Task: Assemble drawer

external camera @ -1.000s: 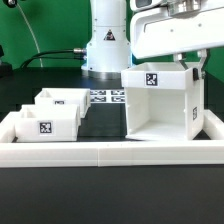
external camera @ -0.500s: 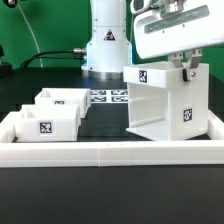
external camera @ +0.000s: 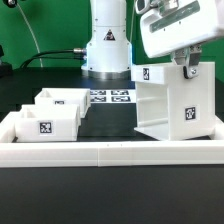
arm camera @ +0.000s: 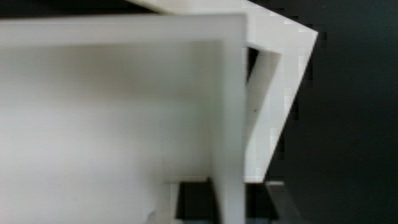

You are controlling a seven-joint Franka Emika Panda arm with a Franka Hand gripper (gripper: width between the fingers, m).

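The case (external camera: pixel 170 105) is caught at the exterior view's right, upright but turned sideways. It is gripped at its top edge by the gripper (external camera: pixel 186 68), whose jaws are closed on the upper wall. In the wrist view the left and middle are filled by the white wall of the case (arm camera: pixel 125 110), so the hold is taken to be close and high. Whether the case's base is touching the black table (external camera: pixel 100 122) cannot be told, as it is hidden by the low white rail (external camera: pixel 110 152).

The near tray (external camera: pixel 45 122) and the far tray (external camera: pixel 62 100) are seen at the exterior view's left, just beside each other and well apart from the case. Neither has been fitted, and the marker board (external camera: pixel 110 97) lies beyond the gap.

The step in hand is judged to be the reorienting of the case. Next, it should be set down squarely with its opening turned toward the trays, then released before a tray is fetched.
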